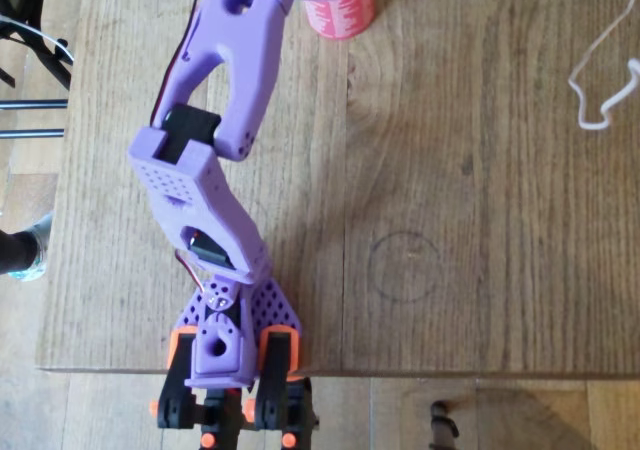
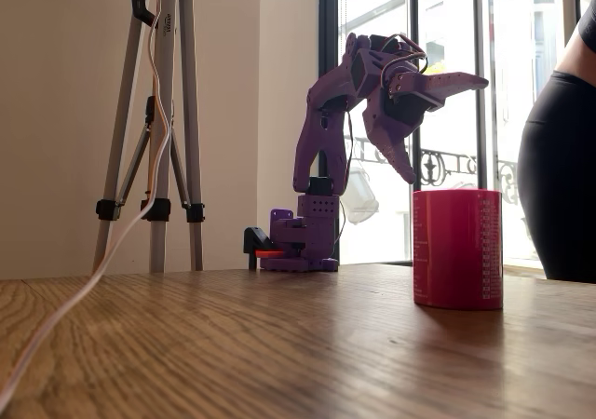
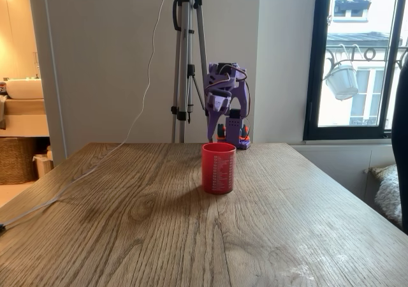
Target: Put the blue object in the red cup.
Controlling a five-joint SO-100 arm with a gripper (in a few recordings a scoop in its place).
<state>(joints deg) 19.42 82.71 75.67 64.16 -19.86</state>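
Jaws (image 2: 433,126) hung spread apart w/ nothing between, just above red cup (image 2: 457,248) on desk (image 3: 191,229). Blue object's whereabouts couldn't be told, prob. inside cup. Cup looked light, rigid, tippable.

The red cup (image 3: 218,167) stands upright on the wooden table (image 3: 127,229).
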